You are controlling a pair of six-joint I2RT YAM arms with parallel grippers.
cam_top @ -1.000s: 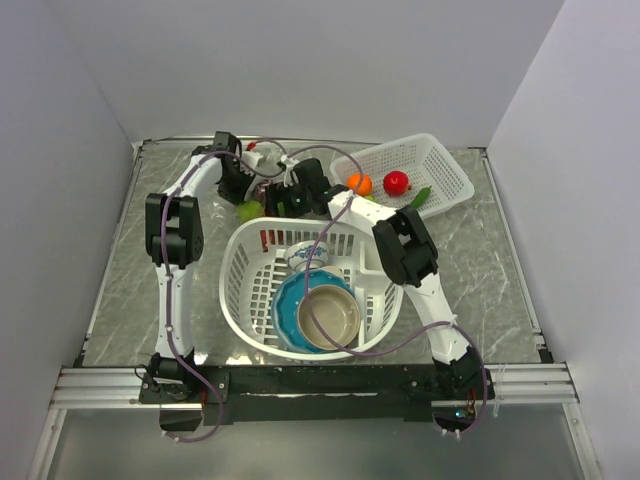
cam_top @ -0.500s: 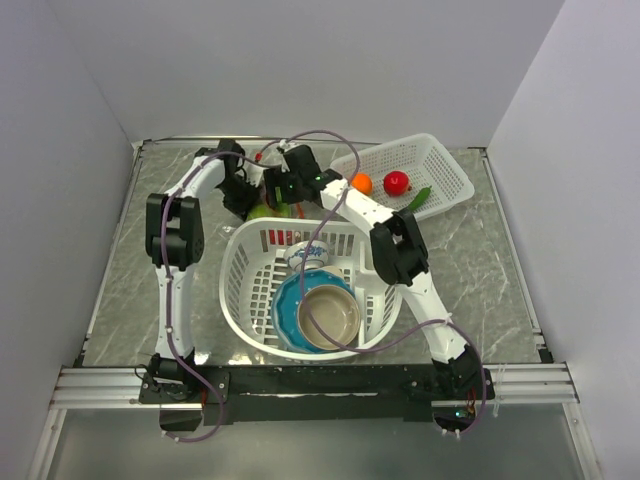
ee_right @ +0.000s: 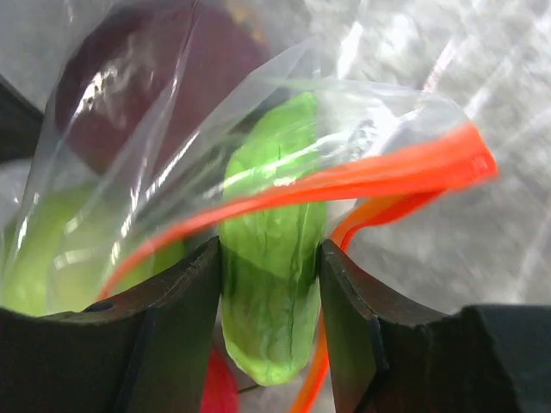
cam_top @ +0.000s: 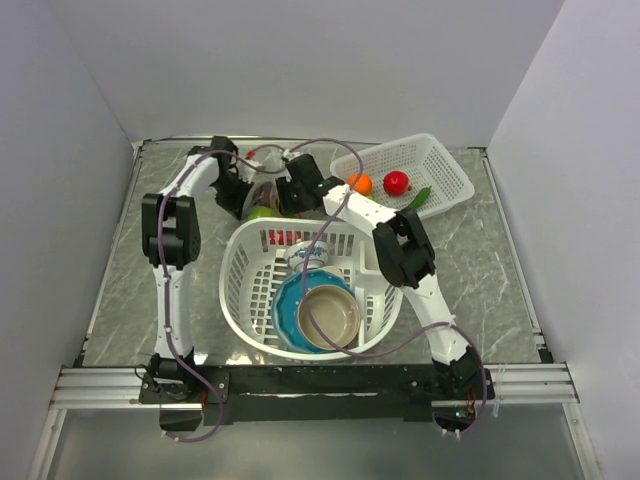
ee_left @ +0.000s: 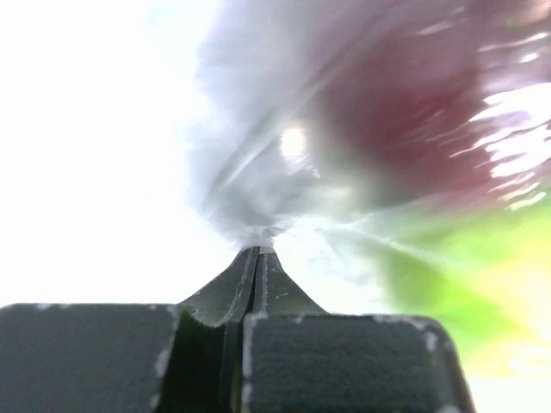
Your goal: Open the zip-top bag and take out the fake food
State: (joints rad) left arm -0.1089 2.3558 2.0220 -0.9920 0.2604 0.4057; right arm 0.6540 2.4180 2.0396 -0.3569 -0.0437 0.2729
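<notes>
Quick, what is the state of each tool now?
Left tool: closed, pinching the bag.
Right tool: closed on green food.

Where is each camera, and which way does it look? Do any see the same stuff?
Top camera: high behind the arms, looking down at the table; left arm and right arm show whole.
Left wrist camera: on the left arm, looking along the left gripper, pinched shut on the zip-top bag; its dark fingers show.
Right wrist camera: on the right arm, looking past the right gripper, squeezing a green fake vegetable at the bag's mouth.
Shared: both wrist views see the bag and the maroon food inside.
</notes>
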